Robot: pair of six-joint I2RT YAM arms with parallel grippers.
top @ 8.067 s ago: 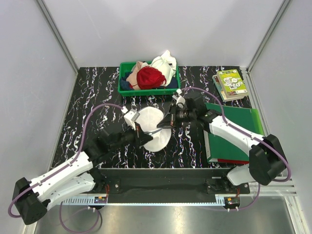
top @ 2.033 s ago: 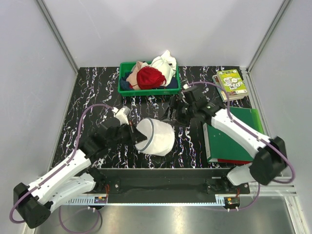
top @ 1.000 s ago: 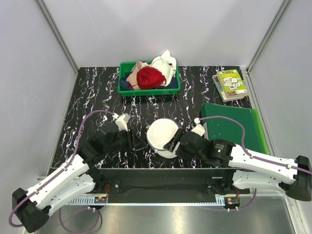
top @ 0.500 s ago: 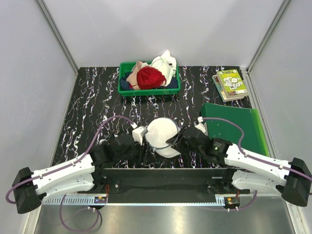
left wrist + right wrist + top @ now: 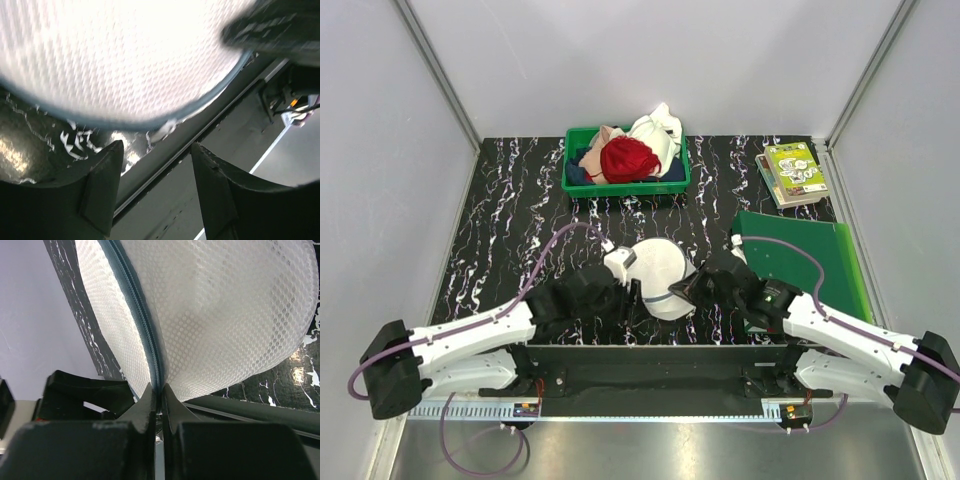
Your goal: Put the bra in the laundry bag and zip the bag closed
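Setting: a black marbled table (image 5: pixel 510 220) is seen from above, walled in pale panels, with two arms reaching in from the near edge.
Laundry bag: the white round mesh laundry bag (image 5: pixel 660 270) is lying near the front middle of the table, tilted on its edge between the two grippers.
Zip: a grey zip (image 5: pixel 135 295) is seen running round the rim; along the stretch shown by the right wrist camera its teeth are meshed.
Bra: it cannot be picked out in any view; the mesh is too bright to be seen through.
Left gripper: the left gripper (image 5: pixel 157 185) is held at the bag's left side with its fingers (image 5: pixel 102 190) spread apart and nothing between them; the bag (image 5: pixel 115 55) fills the view just beyond the tips.
Right gripper: the right gripper (image 5: pixel 160 395) is pinched tight on the zip seam at the bag's lower right edge (image 5: pixel 682 290).
Behind the bag: a green plastic bin (image 5: pixel 625 188) is set at the back of the table, well apart, heaped with a red garment (image 5: pixel 628 158), a white cloth (image 5: pixel 658 128) and a beige cloth (image 5: pixel 610 135).
To the right: a green folder (image 5: pixel 810 255) is lying flat, its near left corner covered by the right arm.
Far right corner: a small stack of books (image 5: pixel 792 172) is placed against the wall.
Crowding: the bag's near rim is hidden from above only at its ends, by the two grippers.
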